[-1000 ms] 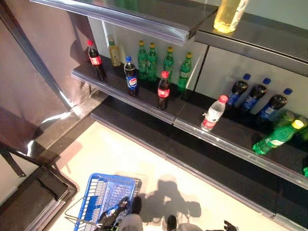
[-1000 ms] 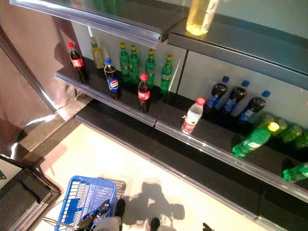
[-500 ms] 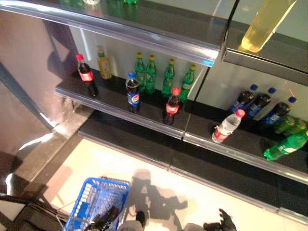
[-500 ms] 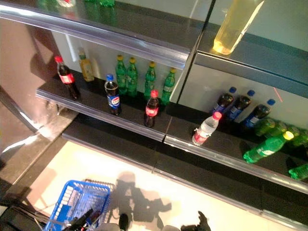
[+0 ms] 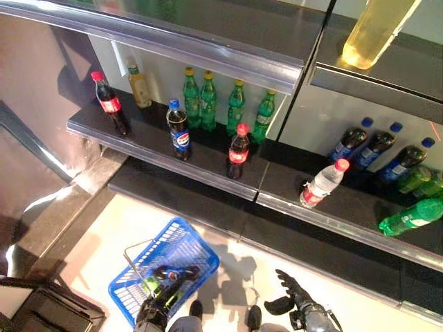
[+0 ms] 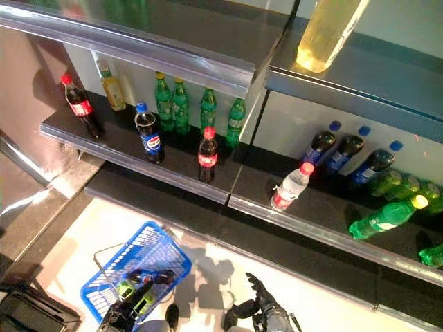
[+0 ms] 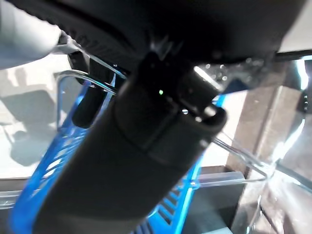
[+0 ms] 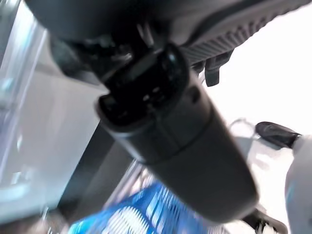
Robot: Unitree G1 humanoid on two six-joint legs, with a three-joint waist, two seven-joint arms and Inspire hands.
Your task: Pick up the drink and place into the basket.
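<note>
The blue basket (image 5: 181, 254) hangs low at the left above the pale floor, and my left hand (image 5: 165, 289) is shut on its wire handles (image 5: 136, 257). The basket also shows in the left wrist view (image 7: 59, 152). My right hand (image 5: 289, 299) is low at the centre right, fingers spread, holding nothing, well below the shelf. On the lower shelf (image 5: 159, 160) stand a red-capped cola bottle (image 5: 237, 149), a blue-capped cola bottle (image 5: 178, 130), another cola bottle (image 5: 109, 104) and green bottles (image 5: 223, 104). A clear water bottle (image 5: 321, 184) leans further right.
Dark blue-capped bottles (image 5: 375, 145) and standing green bottles (image 5: 412, 217) fill the shelf's right part. A yellow bottle (image 5: 375, 28) stands on the upper shelf (image 5: 208, 41), which overhangs the lower one. A dark base ledge (image 5: 208, 214) runs under the shelves. A dark object (image 5: 55, 315) sits at lower left.
The view has shifted. The blue basket has come forward with my left hand. My right hand has risen into view with its fingers spread.
</note>
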